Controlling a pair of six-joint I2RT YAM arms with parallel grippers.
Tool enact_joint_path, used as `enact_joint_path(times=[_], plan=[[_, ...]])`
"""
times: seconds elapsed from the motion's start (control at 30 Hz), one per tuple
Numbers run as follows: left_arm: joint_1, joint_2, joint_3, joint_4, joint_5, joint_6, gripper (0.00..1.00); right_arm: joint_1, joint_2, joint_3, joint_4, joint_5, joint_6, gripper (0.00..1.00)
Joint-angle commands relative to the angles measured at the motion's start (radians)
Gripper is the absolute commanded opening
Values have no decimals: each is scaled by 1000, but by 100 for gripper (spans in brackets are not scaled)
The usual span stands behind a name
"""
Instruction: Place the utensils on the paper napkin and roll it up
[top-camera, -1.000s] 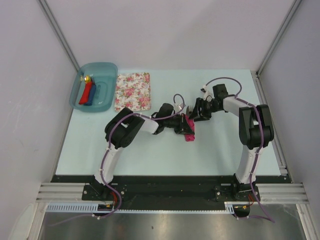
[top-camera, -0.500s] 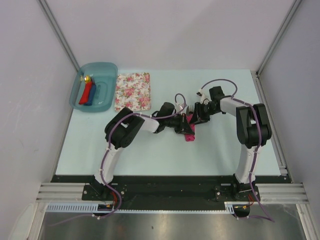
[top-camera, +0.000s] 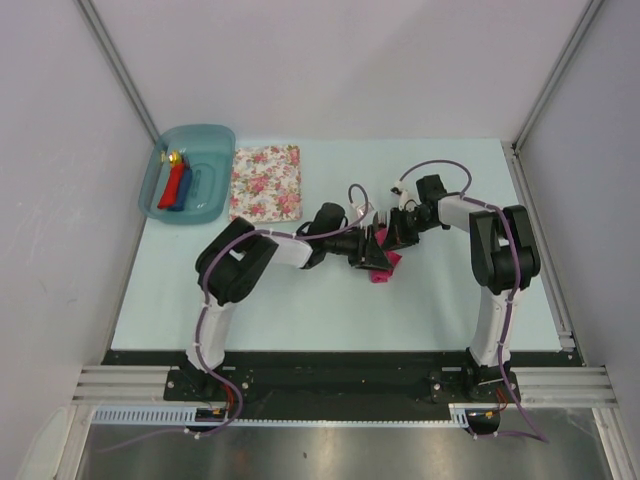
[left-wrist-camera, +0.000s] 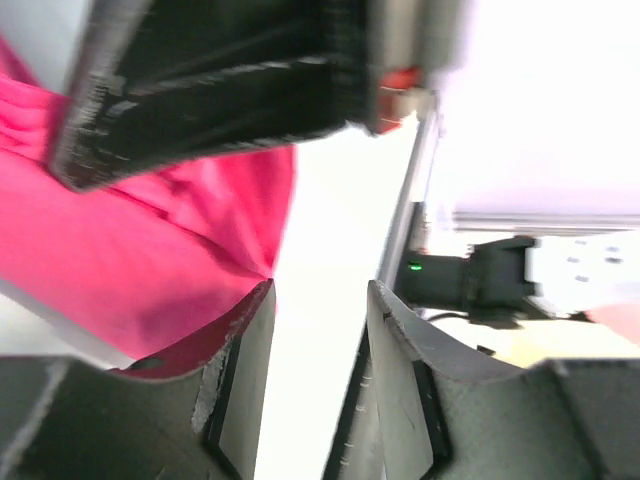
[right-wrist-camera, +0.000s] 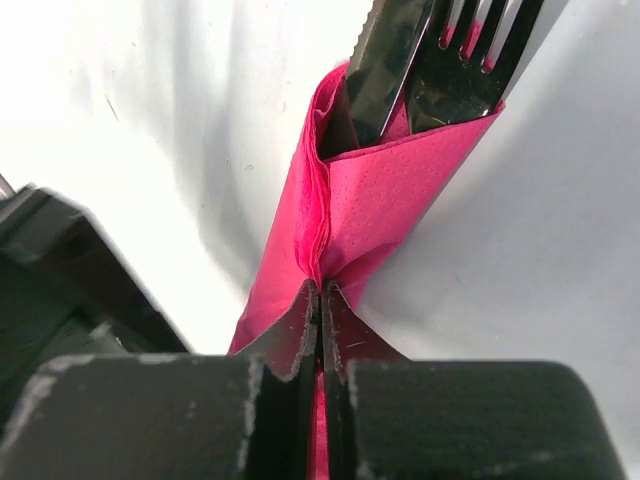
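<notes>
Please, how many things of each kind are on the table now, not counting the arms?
Fork: 1
Knife: 1
Pink paper napkin: 1
Floral cloth: 1
Teal bin: 1
Rolls in the bin: 2 (red roll, blue roll)
Small yellow thing in the bin: 1
Total: 8

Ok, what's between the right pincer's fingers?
A fold of the paper napkin, clamped in the shut right pincer; fork and knife poke out beyond. Seen in right wrist view.
</notes>
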Motion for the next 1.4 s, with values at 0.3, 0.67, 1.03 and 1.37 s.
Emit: enact_joint_path(times=[0.3, 0.67, 1.03, 1.37], plan=[[70, -77, -56, 108, 24, -115, 26, -42, 75, -24, 14, -10, -12, 0], [18, 35, 57, -9, 3, -62, 21, -59, 91, -26, 27, -50, 21, 0], [25, 84, 42, -325, -43, 128, 13, -74, 55, -9, 5, -76, 55, 36], [25, 78, 41, -288, -36, 120, 13, -51, 46, 49, -52, -1, 20, 45]])
